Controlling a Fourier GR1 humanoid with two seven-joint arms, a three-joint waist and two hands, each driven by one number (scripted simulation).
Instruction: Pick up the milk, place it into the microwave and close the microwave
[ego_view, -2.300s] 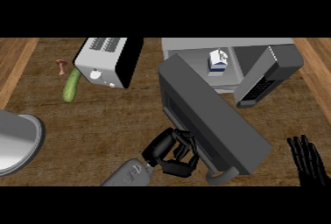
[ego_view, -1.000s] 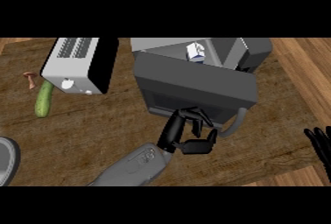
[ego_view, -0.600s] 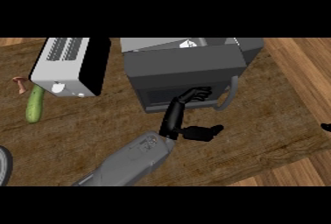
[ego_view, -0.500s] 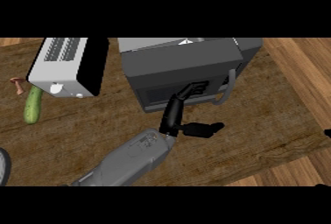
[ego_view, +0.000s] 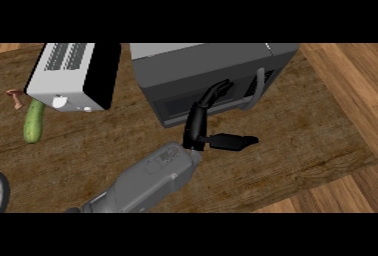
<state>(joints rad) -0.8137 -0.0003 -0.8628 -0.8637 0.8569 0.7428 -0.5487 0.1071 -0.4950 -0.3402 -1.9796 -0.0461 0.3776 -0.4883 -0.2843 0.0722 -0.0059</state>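
Observation:
The grey microwave (ego_view: 214, 70) stands at the back of the wooden counter, its door flat against the front and its pale handle (ego_view: 255, 90) on the right side. My left hand (ego_view: 201, 120) reaches up from the lower middle. Its straight fingers (ego_view: 214, 92) lie against the door and its thumb (ego_view: 235, 142) sticks out to the right, so the hand is open and holds nothing. The milk does not show; the shut door hides the inside. My right hand is out of the picture.
A white and black toaster (ego_view: 74, 75) stands left of the microwave. A green cucumber (ego_view: 33, 122) and a small brown item (ego_view: 15, 98) lie at the far left. A plate's rim (ego_view: 2, 192) shows at the lower left. The counter ends at the right (ego_view: 347, 150).
The microwave door has swung from wide open to shut under my left hand's push, hiding the milk inside. My right hand has slipped out of view at the right.

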